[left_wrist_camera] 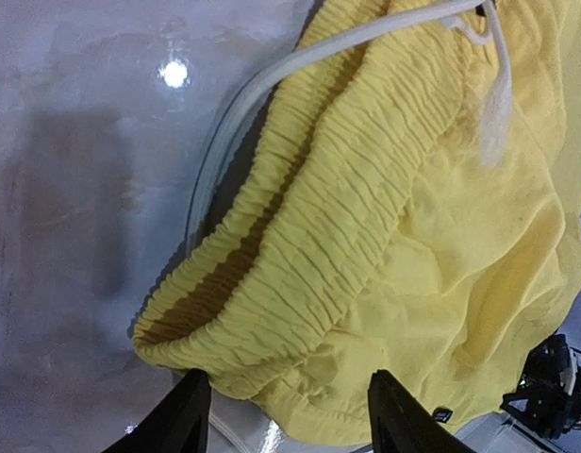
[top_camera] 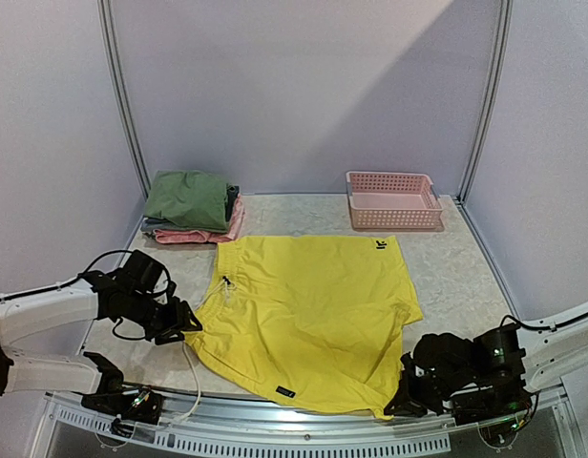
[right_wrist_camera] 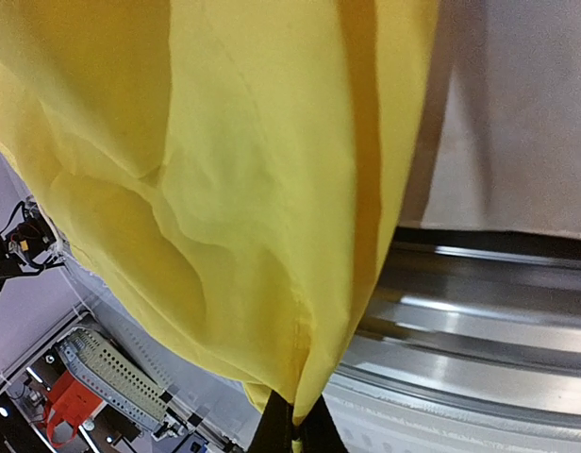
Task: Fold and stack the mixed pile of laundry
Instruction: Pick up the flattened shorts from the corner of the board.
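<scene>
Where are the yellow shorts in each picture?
Top external: the yellow shorts lie spread across the middle of the table.
Left wrist: the bunched waistband fills the centre and right, just above the left tool.
Right wrist: the yellow shorts hang across the upper left, a corner pinched in the right tool.
Shared landmark: the small black label on the hem, in the top and left wrist views only.

Matt yellow cloth shorts [top_camera: 308, 320] on a glossy marbled table [top_camera: 456, 272].
</scene>
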`<state>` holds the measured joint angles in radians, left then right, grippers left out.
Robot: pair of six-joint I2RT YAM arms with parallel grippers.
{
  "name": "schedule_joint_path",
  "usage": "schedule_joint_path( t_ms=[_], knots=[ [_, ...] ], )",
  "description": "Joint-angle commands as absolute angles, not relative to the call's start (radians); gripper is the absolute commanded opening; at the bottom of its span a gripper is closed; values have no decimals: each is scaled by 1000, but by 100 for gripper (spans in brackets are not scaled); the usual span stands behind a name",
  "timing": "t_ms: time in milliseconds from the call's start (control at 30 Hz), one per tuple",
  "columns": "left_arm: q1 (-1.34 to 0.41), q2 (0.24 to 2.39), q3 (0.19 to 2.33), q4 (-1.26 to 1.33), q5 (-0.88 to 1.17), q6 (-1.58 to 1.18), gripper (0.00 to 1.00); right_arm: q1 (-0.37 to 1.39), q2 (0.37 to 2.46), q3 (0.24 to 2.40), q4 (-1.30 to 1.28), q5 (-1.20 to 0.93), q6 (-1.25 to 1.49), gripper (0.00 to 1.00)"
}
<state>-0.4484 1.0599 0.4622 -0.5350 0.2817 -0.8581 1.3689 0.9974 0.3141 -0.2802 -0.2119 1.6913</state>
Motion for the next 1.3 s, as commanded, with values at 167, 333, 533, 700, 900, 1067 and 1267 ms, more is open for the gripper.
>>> schedule_joint_path(
  t_ms=[167,333,533,700,900,1067,1267],
  knots=[
    [-440,1042,452,-612,230,-858,57,1377,883,326,-441,-165,1736,0],
    [-446,971,459,-665,180,-898,60,1377,883,341,-489,-161,1735,0],
    [-448,967,412,-603,172,-932,54,1377,851,344,-541,-153,1744,0],
    [-448,1009,351,-436,231,-962,51,1377,818,344,-573,-147,1753,0],
    [-451,1062,333,-345,254,-962,36,1377,798,345,-583,-146,1762,0],
    [-464,1100,369,-309,275,-955,0,1377,796,349,-589,-148,1767,0],
    [-471,1001,556,-672,167,-922,0,1376,768,477,-774,-94,1815,0]
  ],
)
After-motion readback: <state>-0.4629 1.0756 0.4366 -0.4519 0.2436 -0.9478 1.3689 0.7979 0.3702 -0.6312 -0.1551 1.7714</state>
